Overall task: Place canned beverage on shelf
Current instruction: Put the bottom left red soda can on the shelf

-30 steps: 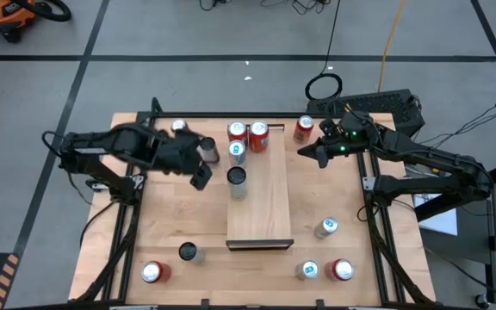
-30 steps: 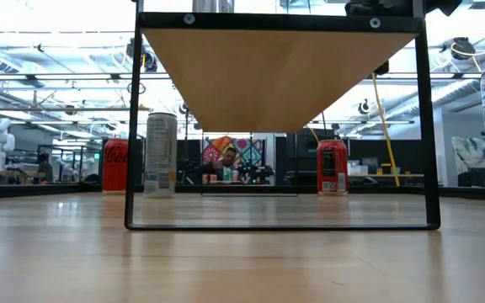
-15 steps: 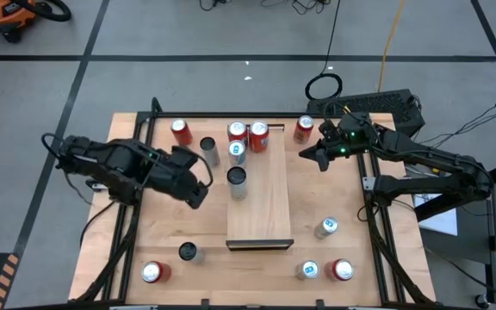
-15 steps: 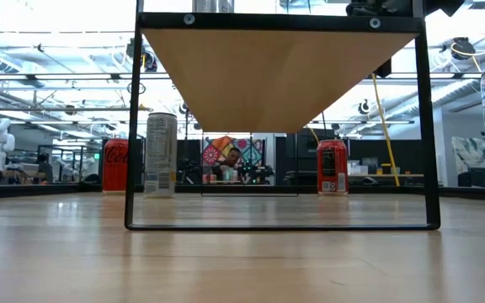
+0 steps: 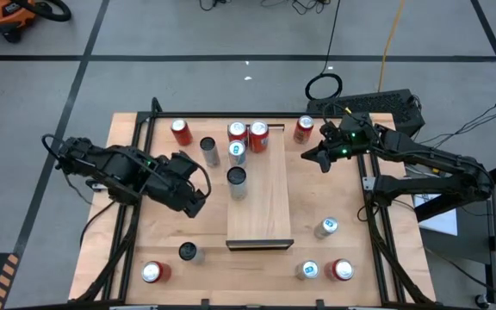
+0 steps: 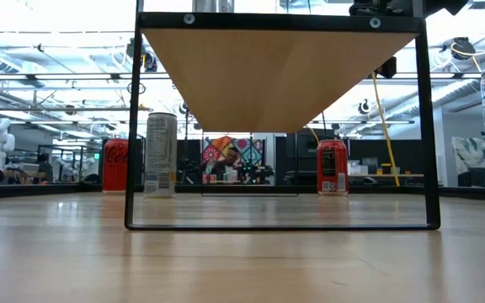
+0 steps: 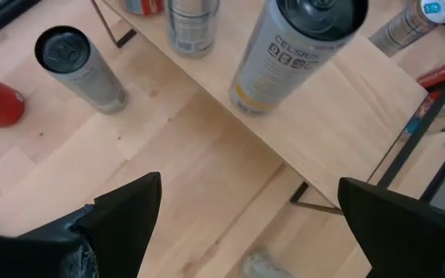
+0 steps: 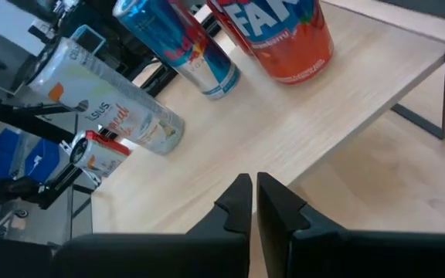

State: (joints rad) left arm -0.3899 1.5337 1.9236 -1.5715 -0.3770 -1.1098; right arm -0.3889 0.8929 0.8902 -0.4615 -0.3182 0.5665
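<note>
— What stood on the table (image 5: 166,215) along the edge nearest the shelf's dark strip (image 5: 261,244)?

— Five cans, all off the shelf. A red can (image 5: 151,272) and a dark-topped can (image 5: 187,251) were towards the left corner. Two silver cans (image 5: 326,226) and a second red can (image 5: 343,269) were towards the right corner.

— And the shelf itself?

— The shelf (image 5: 265,207) ran down the middle of the table, from that strip towards the far edge. Its near half was bare. On its far half stood four cans: a tall grey can (image 5: 237,179) first, a blue-topped can (image 5: 237,151) behind it, then a pair of red cans (image 5: 248,133) side by side at the far end.

— Where was the left gripper?

— The left gripper (image 5: 195,185) hung over bare table just beside the shelf's left edge, level with the tall grey can. Its fingers (image 7: 122,220) were spread wide and held nothing.

— And the right gripper?

— The right gripper (image 5: 315,155) was off the shelf's right edge, near the far right corner, with its fingers (image 8: 238,197) pressed together, empty. A lone red can (image 5: 304,129) stood close behind it at the far edge.

— Anything else back there?

— On the left, a slim grey can (image 5: 209,151) stood just beside the shelf, and one more red can (image 5: 180,131) stood nearer the far left corner.
</note>
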